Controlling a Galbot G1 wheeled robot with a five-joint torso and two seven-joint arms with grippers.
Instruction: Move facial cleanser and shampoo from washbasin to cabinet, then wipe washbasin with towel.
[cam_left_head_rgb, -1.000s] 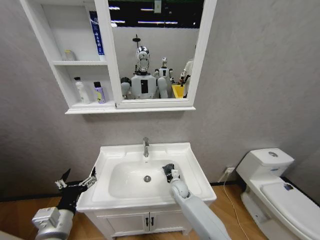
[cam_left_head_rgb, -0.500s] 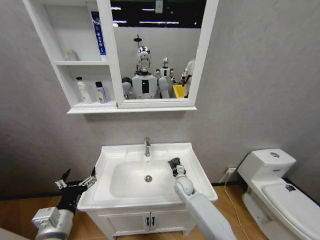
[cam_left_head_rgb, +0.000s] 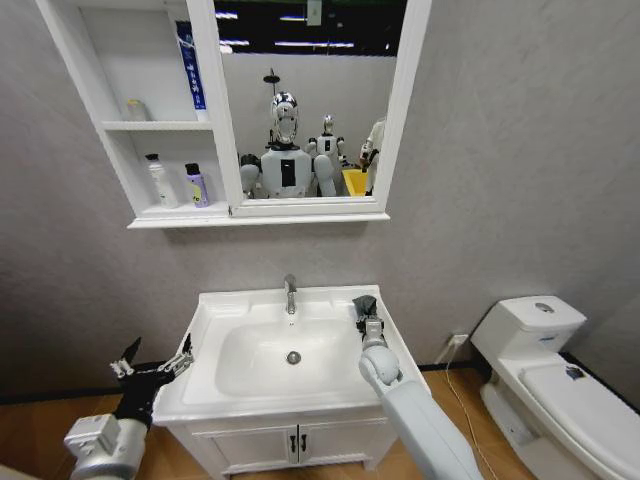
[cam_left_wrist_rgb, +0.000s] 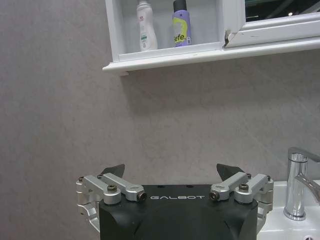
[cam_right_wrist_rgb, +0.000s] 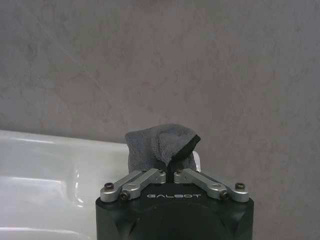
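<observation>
The white washbasin (cam_left_head_rgb: 230, 301) has an oval bowl and a chrome faucet (cam_left_head_rgb: 290, 293). My right gripper (cam_left_head_rgb: 366, 310) is at its back right corner, shut on the bunched dark grey towel (cam_left_head_rgb: 364, 302). In the right wrist view the towel (cam_right_wrist_rgb: 159, 144) bulges out of the shut right gripper (cam_right_wrist_rgb: 169, 164) in front of the basin's rim (cam_right_wrist_rgb: 50, 150) and the wall. The cabinet (cam_left_head_rgb: 150, 215) holds a white bottle (cam_left_head_rgb: 155, 180) and a purple bottle (cam_left_head_rgb: 196, 185) in its lowest cubby. I cannot tell which is the facial cleanser or the shampoo. My left gripper (cam_left_head_rgb: 152, 368) hangs open left of the basin.
A mirror (cam_left_head_rgb: 310, 100) joins the cabinet's right side. A blue tube (cam_left_head_rgb: 190, 65) and a small jar (cam_left_head_rgb: 135, 110) stand in the upper cubbies. A white toilet (cam_left_head_rgb: 540, 350) is at the right. Vanity doors (cam_left_head_rgb: 290, 440) lie below the basin. The grey wall is close behind.
My right gripper has carried the towel from the bowl's right side up and back to the basin's back right corner. The left arm has stayed put.
</observation>
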